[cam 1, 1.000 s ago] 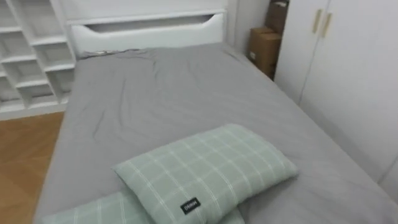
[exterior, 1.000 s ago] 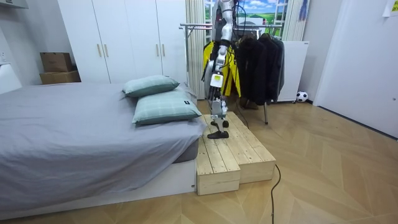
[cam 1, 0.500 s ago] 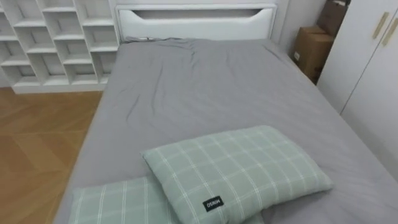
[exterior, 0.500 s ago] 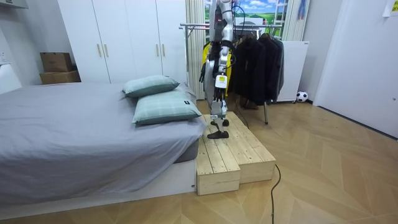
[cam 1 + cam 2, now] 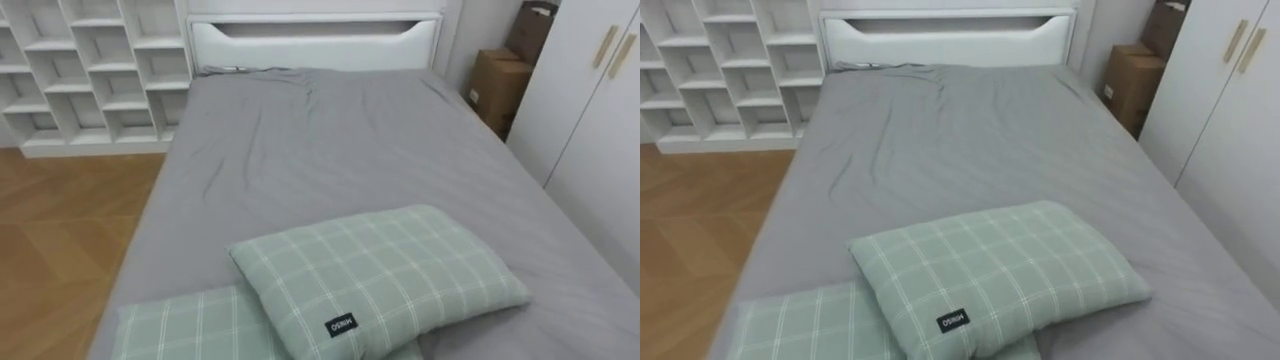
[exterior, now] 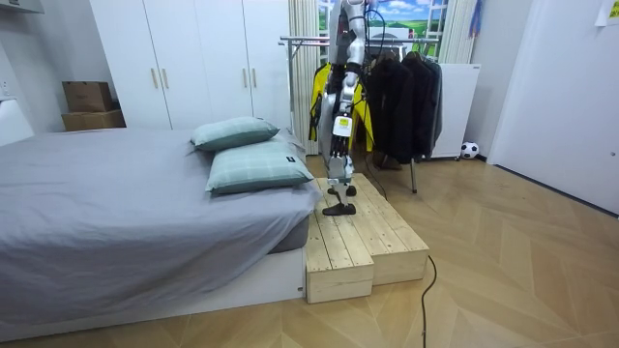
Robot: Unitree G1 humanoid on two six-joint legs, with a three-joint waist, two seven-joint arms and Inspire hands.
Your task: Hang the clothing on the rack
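Observation:
I stand on a low wooden platform (image 6: 353, 242) at the foot of a grey bed (image 5: 330, 160), facing it. Behind me in the room view is a clothes rack (image 6: 308, 41) with a yellow garment (image 6: 318, 97) and several dark clothes (image 6: 401, 101) hanging on it. My left hand (image 6: 338, 125) hangs at my side in the room view, too small to read. Two green checked pillows lie before me, the upper pillow (image 5: 375, 275) on top of the lower pillow (image 5: 190, 330).
White cubby shelves (image 5: 80, 70) stand left of the headboard (image 5: 315, 40). A cardboard box (image 5: 495, 85) sits by the white wardrobe (image 5: 590, 110) on the right. Wood floor (image 5: 60, 230) runs along the bed's left side. A small ball (image 6: 469, 150) lies near the far wall.
The eye view has swung, so the bed sits further right in it and more shelves and floor show on the left. In the room view my upper body has turned slightly.

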